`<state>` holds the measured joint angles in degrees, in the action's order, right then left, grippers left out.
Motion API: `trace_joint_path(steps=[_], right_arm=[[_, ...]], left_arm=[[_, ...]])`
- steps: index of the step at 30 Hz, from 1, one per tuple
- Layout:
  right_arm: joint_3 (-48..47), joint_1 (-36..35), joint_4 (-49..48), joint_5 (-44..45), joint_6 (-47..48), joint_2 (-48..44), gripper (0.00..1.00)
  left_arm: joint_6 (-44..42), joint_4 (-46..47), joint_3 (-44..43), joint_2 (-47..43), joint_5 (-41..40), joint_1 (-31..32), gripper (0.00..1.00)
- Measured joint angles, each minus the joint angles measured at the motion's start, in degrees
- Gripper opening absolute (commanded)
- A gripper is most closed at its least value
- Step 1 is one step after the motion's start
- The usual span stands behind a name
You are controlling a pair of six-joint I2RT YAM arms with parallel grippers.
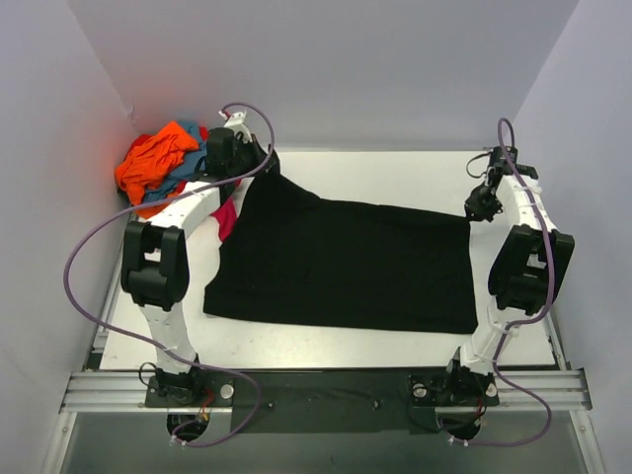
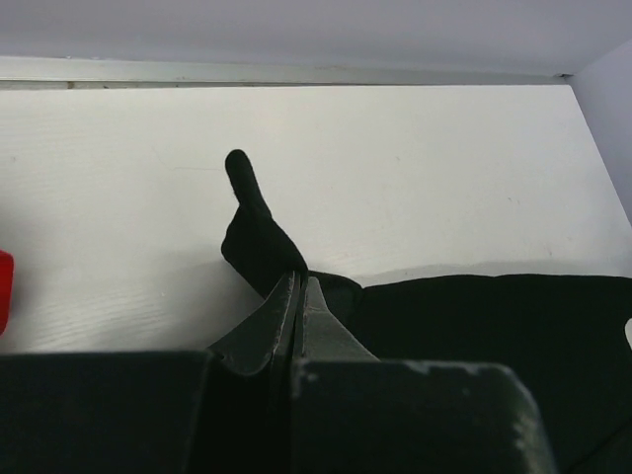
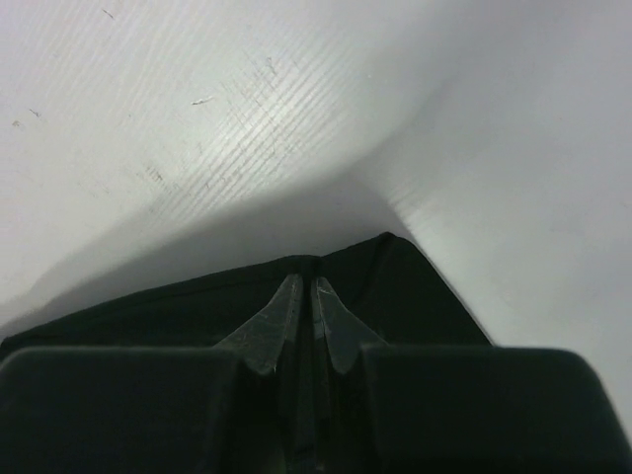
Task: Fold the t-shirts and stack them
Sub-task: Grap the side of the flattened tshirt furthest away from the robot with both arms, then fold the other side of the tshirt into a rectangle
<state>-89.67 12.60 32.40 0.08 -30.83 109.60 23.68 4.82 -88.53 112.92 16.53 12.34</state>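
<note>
A large black t-shirt (image 1: 346, 262) is spread out over the middle of the table, its far edge held up by both grippers, with no print showing. My left gripper (image 1: 262, 166) is shut on its far left corner. In the left wrist view the shut left gripper (image 2: 299, 283) pinches the black t-shirt (image 2: 252, 232), and a tail of cloth sticks out past the tips. My right gripper (image 1: 481, 209) is shut on the far right corner. In the right wrist view the right gripper (image 3: 304, 283) clamps the edge of the black t-shirt (image 3: 405, 286). The other t-shirts sit crumpled at the back left: orange (image 1: 153, 158), teal-blue (image 1: 190, 163) and magenta (image 1: 227, 219).
The white table (image 1: 395, 173) is boxed in by white walls at the back and both sides. The pile of t-shirts fills the back left corner behind my left arm. A red edge (image 2: 4, 286) shows at the left of the left wrist view.
</note>
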Motion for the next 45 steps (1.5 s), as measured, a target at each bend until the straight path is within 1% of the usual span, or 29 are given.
trace_joint_path(steps=[9,17,21,23,27,32,36,41,45], right_arm=[[4.37,0.94,0.17,0.17,-2.01,-5.42,0.00],[6.95,1.01,0.31,0.59,-2.38,-7.34,0.00],[8.09,1.11,0.31,0.66,-2.60,-8.72,0.00],[8.87,1.20,0.31,0.68,-2.82,-9.46,0.00],[11.72,1.25,0.31,1.29,-3.65,-11.54,0.00],[15.19,1.40,0.13,2.56,-4.98,-13.86,0.00],[18.93,2.12,-0.22,3.21,-5.81,-16.20,0.00],[22.29,2.78,-0.76,3.41,-6.69,-18.80,0.00],[26.40,3.91,-2.58,2.78,-7.63,-20.06,0.00]], left_arm=[[-3.10,2.43,12.55,-13.57,-6.21,1.84,0.00],[-9.33,1.79,17.18,-23.50,-15.69,6.91,0.00],[-10.75,0.76,19.15,-25.99,-20.13,7.45,0.00],[-10.82,0.87,21.09,-26.93,-22.01,7.45,0.00],[-10.27,0.96,27.74,-29.68,-25.31,7.45,0.00],[-8.50,1.92,36.00,-33.22,-27.71,7.50,0.00],[-7.32,2.03,41.59,-37.77,-29.75,8.09,0.00],[-5.90,2.21,45.79,-44.41,-32.22,10.62,0.00],[-4.55,1.92,47.89,-47.25,-33.81,13.14,0.00]])
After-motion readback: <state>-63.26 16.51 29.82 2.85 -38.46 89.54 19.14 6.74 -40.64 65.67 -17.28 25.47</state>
